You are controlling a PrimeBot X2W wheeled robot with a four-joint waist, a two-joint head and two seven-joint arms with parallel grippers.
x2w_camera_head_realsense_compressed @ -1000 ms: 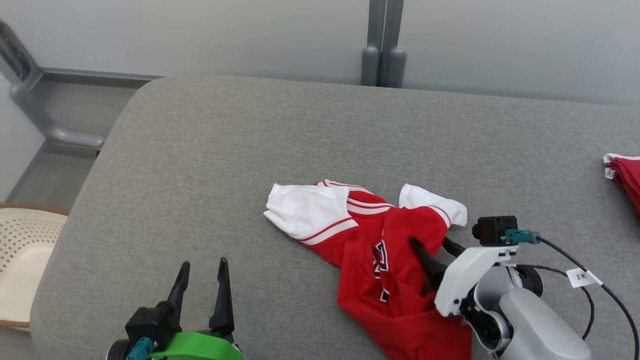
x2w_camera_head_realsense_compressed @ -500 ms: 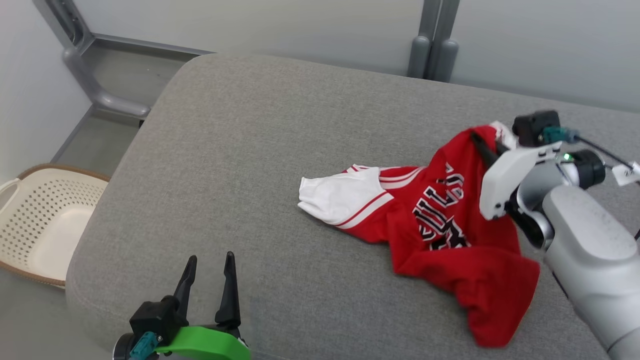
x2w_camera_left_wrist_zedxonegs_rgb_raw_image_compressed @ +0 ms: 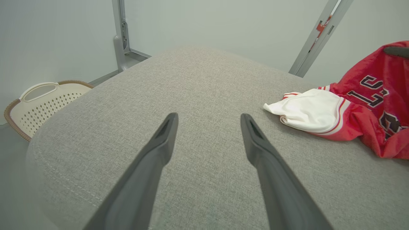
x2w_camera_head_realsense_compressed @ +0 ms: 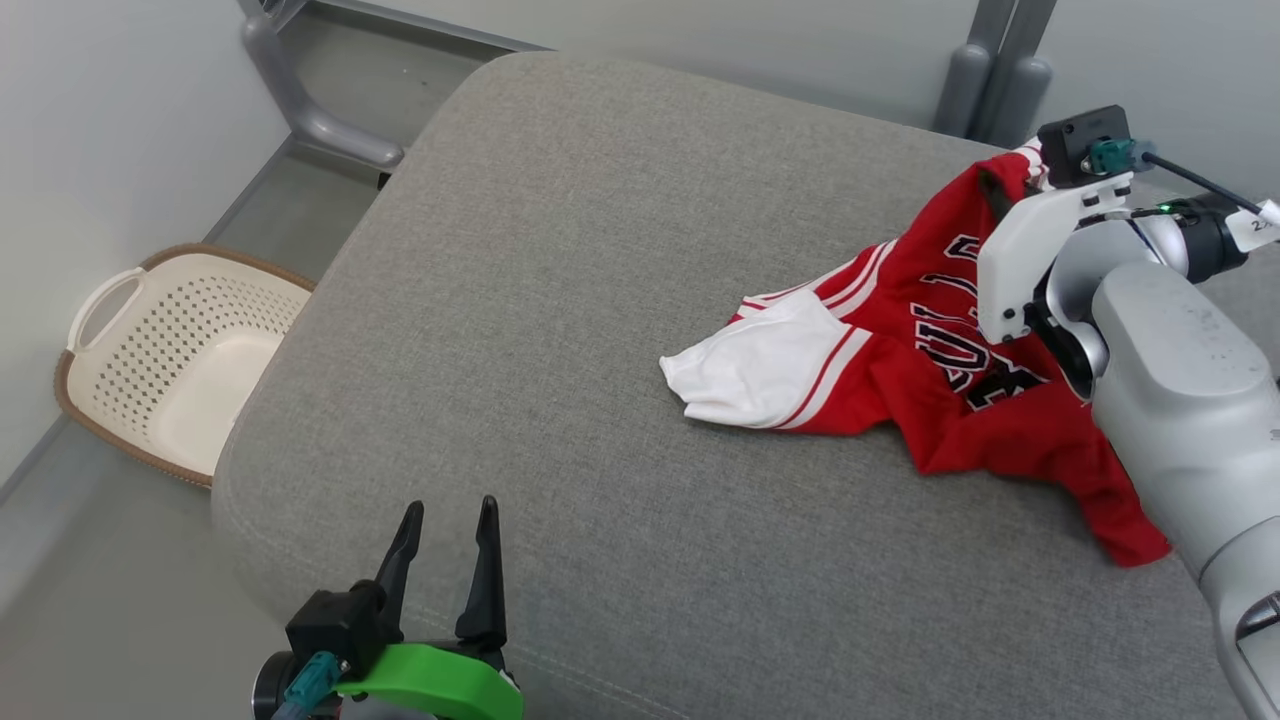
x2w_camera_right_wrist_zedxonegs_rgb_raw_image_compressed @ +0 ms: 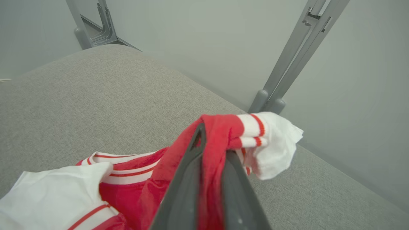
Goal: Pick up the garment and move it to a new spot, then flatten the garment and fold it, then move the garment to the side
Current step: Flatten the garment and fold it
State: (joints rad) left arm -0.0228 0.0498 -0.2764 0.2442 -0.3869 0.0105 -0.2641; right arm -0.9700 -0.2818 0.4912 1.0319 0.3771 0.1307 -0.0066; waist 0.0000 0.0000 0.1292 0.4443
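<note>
The garment [x2w_camera_head_realsense_compressed: 940, 330] is a red jersey with white sleeves and black lettering, lying at the right of the grey cushioned surface [x2w_camera_head_realsense_compressed: 600, 250]. Its upper shoulder part hangs lifted from my right gripper [x2w_camera_head_realsense_compressed: 997, 188], while the white sleeve [x2w_camera_head_realsense_compressed: 760, 375] and lower hem trail on the cushion. In the right wrist view my right gripper [x2w_camera_right_wrist_zedxonegs_rgb_raw_image_compressed: 212, 140] is shut on a red fold of the garment [x2w_camera_right_wrist_zedxonegs_rgb_raw_image_compressed: 223, 127] beside a striped white sleeve. My left gripper [x2w_camera_head_realsense_compressed: 450, 520] is open over the near left edge, well apart from the garment [x2w_camera_left_wrist_zedxonegs_rgb_raw_image_compressed: 367, 105]. Nothing lies between the fingers of that left gripper [x2w_camera_left_wrist_zedxonegs_rgb_raw_image_compressed: 207, 119].
A cream perforated basket [x2w_camera_head_realsense_compressed: 170, 350] sits on the floor left of the cushion, also seen as the basket [x2w_camera_left_wrist_zedxonegs_rgb_raw_image_compressed: 38, 105]. Grey metal posts [x2w_camera_head_realsense_compressed: 990, 80] stand at the wall behind the far edge. A metal frame leg [x2w_camera_head_realsense_compressed: 310, 110] stands at the far left.
My right gripper has shut on the garment and lifted its shoulder up and toward the far right, dragging the rest along. The head camera has swung. The left gripper stays open.
</note>
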